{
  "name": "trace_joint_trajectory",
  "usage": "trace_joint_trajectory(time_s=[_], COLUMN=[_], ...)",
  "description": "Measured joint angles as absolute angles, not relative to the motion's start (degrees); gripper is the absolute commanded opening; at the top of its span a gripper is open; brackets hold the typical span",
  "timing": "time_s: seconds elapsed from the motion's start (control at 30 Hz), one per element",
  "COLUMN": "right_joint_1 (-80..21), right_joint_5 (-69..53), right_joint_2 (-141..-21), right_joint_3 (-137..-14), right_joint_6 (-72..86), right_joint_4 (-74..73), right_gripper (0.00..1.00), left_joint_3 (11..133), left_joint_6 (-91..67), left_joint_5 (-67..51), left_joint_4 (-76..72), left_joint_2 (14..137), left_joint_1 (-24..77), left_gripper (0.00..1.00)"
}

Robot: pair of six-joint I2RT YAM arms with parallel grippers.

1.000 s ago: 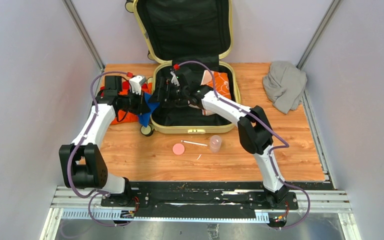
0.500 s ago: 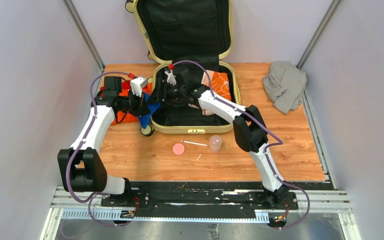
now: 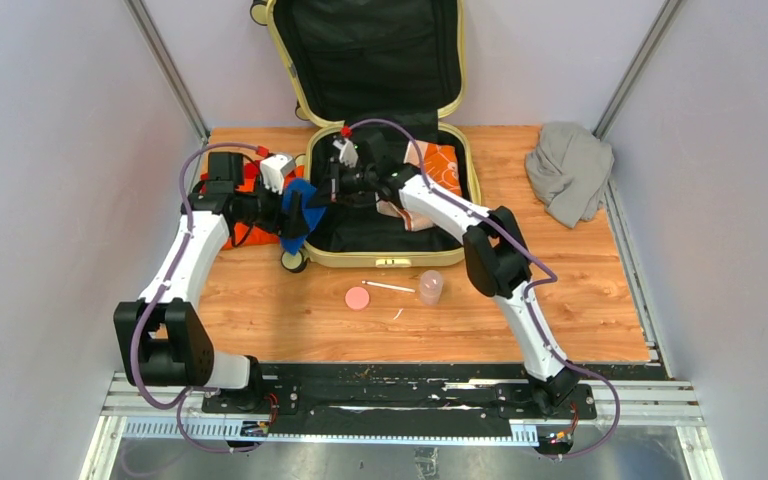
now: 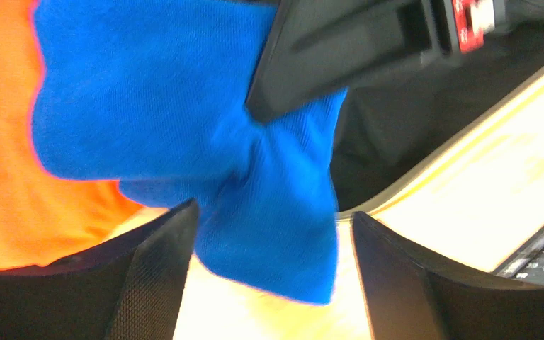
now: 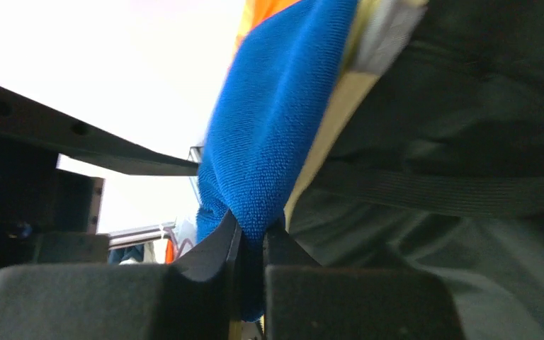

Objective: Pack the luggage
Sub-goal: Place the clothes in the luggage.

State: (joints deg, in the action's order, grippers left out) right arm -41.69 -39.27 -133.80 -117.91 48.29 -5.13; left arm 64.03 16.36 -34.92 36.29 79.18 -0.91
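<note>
The left arm reaches from its base toward the far left part of the table (image 3: 290, 320). An orange fabric item (image 4: 0, 156) lies on the table beside the left wall of the case.

The left pincer (image 4: 273, 216) hangs just outside that wall. Its jaws stand wide apart. A blue cloth (image 4: 149, 106) lies in the gap between them, but neither finger clamps it. The left finger (image 4: 156, 276) touches the edge of the cloth. The right finger (image 4: 397, 283) stands clear of it.

The blue cloth is bunched to a narrow waist. It drapes over the pale yellow left rim of the case, partly outside and partly over the black lining.

The right pincer (image 5: 251, 237) reaches across the case from the right. Its jaws are closed tight on a fold of the blue cloth, directly at the left rim.

The luggage (image 3: 370, 55) sits at the far centre of the table. Its base lies flat and open. Its lid stands upright against the back wall, black lining facing forward. An orange-and-white item (image 3: 442, 165) rests in the right side of the base.

In front of the case lie a pink disc (image 3: 357, 298), a thin white stick (image 3: 390, 287) and a clear cup (image 3: 430, 287), close together.

A grey cloth (image 3: 568, 172) lies crumpled at the far right corner of the table, well apart from the case.
</note>
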Motion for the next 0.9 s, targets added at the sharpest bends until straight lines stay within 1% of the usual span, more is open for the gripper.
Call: trace_joint_trajectory(time_s=[0.03, 0.07, 0.33, 0.5, 0.6, 0.73, 0.9], right_joint_1=[-40.8, -39.8, -29.2, -23.8, -22.4, -22.3, -22.5], right_joint_5=[-39.2, -39.2, -35.6, -30.3, -26.5, -21.8, -14.9], right_joint_2=[-134.2, -134.3, -134.9, -138.5, -141.8, -144.6, -142.5], right_joint_3=[-118.5, -118.8, -123.4, -128.4, -130.6, -130.6, -128.8], right_joint_6=[47.9, 47.4, 43.4, 41.1, 39.7, 38.2, 36.4], right_joint_4=[-6.3, -6.9, -9.5, -10.7, -13.1, -16.9, -19.4], right_gripper=[0.00, 0.00, 0.00, 0.00, 0.00, 0.00, 0.00], left_joint_3=[64.3, 64.6, 65.6, 65.5, 64.7, 62.5, 61.8], left_joint_6=[16.3, 16.4, 17.4, 18.3, 19.1, 20.0, 19.9], left_joint_5=[-34.2, -33.3, -25.2, -21.1, -18.2, -14.7, -10.7], left_joint_4=[36.4, 36.3, 36.2, 36.3, 35.8, 34.0, 30.6], left_joint_2=[78.9, 78.5, 71.9, 72.1, 72.6, 72.9, 75.0], left_joint_1=[-0.9, -0.9, -0.9, -0.9, -0.9, -0.9, -1.2], left_gripper=[0.99, 1.00, 1.00, 1.00, 1.00, 1.00, 1.00])
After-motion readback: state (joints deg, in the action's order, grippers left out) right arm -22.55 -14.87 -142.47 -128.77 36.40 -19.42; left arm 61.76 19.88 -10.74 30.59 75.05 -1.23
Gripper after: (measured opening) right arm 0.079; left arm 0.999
